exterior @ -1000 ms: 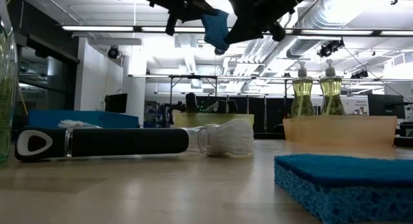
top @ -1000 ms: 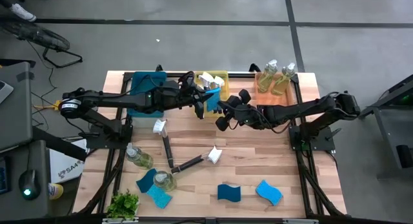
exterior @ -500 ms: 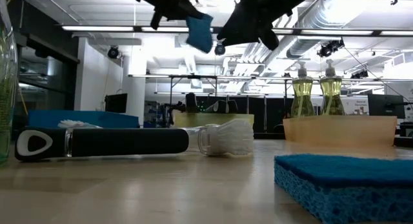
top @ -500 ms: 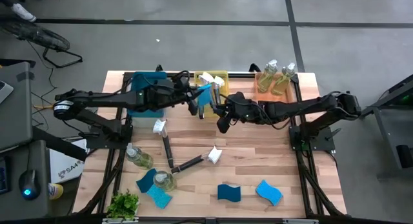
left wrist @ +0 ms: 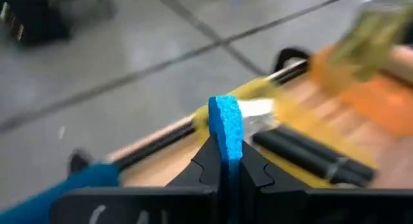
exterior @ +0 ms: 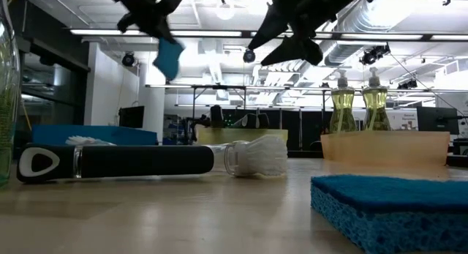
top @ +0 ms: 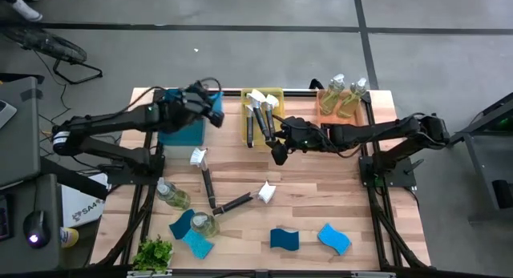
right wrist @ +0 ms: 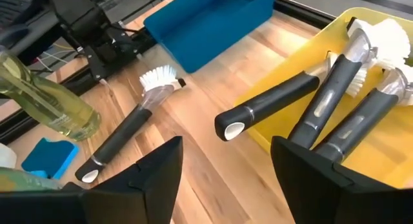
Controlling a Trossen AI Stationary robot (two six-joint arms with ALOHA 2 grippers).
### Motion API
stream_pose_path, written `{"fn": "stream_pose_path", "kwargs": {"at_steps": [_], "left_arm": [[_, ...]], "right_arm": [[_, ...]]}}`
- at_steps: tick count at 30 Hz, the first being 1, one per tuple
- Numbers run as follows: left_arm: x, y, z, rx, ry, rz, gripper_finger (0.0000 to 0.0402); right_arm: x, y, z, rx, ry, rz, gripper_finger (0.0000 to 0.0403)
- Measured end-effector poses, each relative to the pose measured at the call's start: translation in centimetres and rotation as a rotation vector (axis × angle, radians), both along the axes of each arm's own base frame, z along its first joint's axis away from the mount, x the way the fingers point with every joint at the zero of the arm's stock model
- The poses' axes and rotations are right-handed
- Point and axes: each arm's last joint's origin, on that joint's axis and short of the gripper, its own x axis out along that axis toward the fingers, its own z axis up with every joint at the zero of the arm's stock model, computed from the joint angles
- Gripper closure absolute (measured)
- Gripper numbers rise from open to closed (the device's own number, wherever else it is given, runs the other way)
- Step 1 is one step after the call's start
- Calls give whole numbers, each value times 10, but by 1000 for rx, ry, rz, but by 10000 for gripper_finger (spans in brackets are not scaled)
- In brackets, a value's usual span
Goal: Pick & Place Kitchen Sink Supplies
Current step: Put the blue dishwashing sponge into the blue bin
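Left wrist view blurred; sponge (left wrist: 225,130) bottom hidden between pincer fingers.

I find both arms finished in matte black, built of slender tubular links with bulkier rounded joint housings. The left arm (top: 120,122) carries a whitish-silver ring at its elbow joint. The right arm (top: 377,134) shows a rounded black elbow housing. On the wrist views I see wide, flat-faced black fingers (right wrist: 316,172) with angular edges.
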Motion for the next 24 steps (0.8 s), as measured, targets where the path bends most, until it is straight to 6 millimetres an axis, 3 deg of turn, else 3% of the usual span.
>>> {"fn": "stream_pose_path", "kwargs": {"at_steps": [8,14,24], "left_arm": [[-36,47,-14,-282,5,157,396],[-60,82,-25,-393,15,304,396],[-83,141,-61,-634,51,292,396]], "right_arm": [[0,0,0,6,-3,-11,178],[0,-1,0,8,-6,-21,178],[0,-1,0,0,-10,-56,178]]}}
